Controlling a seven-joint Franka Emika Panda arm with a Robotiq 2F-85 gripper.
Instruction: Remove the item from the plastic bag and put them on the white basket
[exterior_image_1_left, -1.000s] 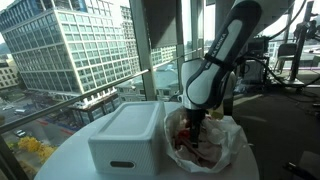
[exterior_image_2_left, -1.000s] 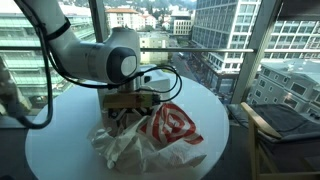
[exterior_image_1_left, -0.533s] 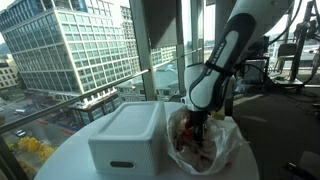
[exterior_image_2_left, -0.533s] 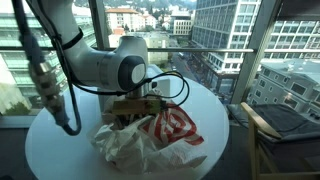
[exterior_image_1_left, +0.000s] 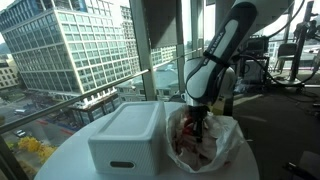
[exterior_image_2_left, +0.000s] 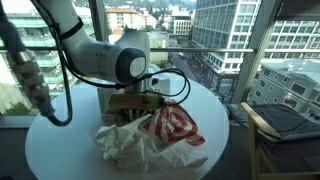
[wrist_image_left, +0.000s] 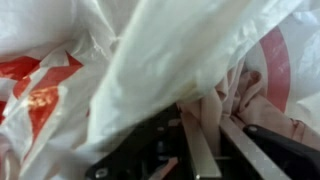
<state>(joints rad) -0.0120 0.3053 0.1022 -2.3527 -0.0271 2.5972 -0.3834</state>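
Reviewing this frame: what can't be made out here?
- The item: hidden under the bag plastic in both exterior views.
- What the claw is shut on: its tips sit among folds, and the wrist view is blurred.
- Inside of the basket: hidden by its own closed top in an exterior view.

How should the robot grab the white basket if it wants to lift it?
Probably by the slot handle cut in the short side of the white basket, coming from that end. Its walls are finely textured and the box looks too wide to pinch across; the slot gives a thin edge to hold.
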